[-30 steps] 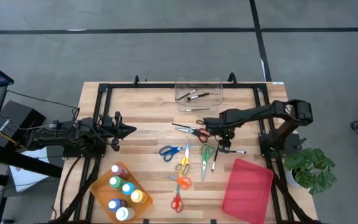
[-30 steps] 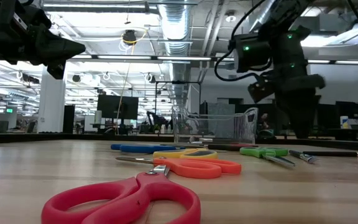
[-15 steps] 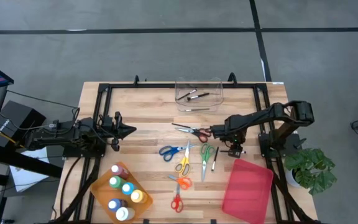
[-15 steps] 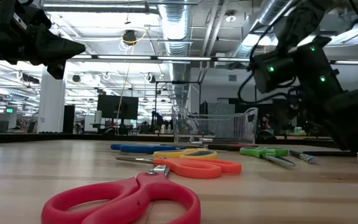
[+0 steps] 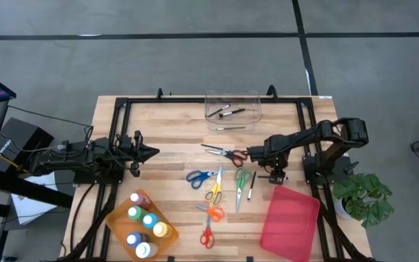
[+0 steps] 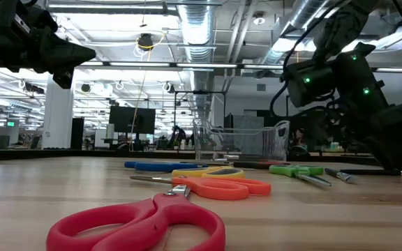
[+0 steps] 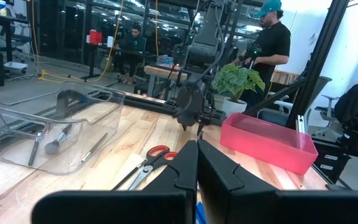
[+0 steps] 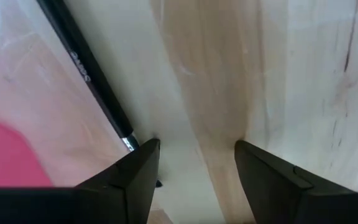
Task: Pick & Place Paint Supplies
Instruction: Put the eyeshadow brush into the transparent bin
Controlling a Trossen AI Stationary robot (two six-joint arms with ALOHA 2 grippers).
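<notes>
A: Evidently, the chief hazard concerned the thin dark brush (image 8: 87, 67). It was seen in the right wrist view lying flat on the table (image 5: 173, 145), just off to one side of the right gripper (image 5: 276, 175), so that a straight descent was judged likely to pin its ferrule under one finger or to roll it toward the pink tray (image 5: 291, 218).

B: Was anything held at that point?

A: Nothing was. The jaws of the right gripper were set wide apart, with only bare wood between them; the brush ran past the outside of one fingertip (image 8: 143, 163).

B: And how was the arm posed?

A: The right arm was reached out low from its base, the wrist bent steeply down so that the gripper hung close over the wood, just beyond the pink tray's upper edge. In the low view the gripper (image 6: 396, 150) was shown nearly at the table surface.

B: Where were the remaining supplies?

A: The scissors (image 5: 213, 189) were spread well to the side of the pink tray; the paint bottles (image 5: 144, 222) were grouped in an orange tray (image 5: 115, 218) farther off. A clear bin (image 5: 232, 110) with brushes inside stood far from the pink tray.

B: The left arm?

A: The left gripper (image 5: 150, 152) was kept pressed together, empty, and parked well apart.
</notes>
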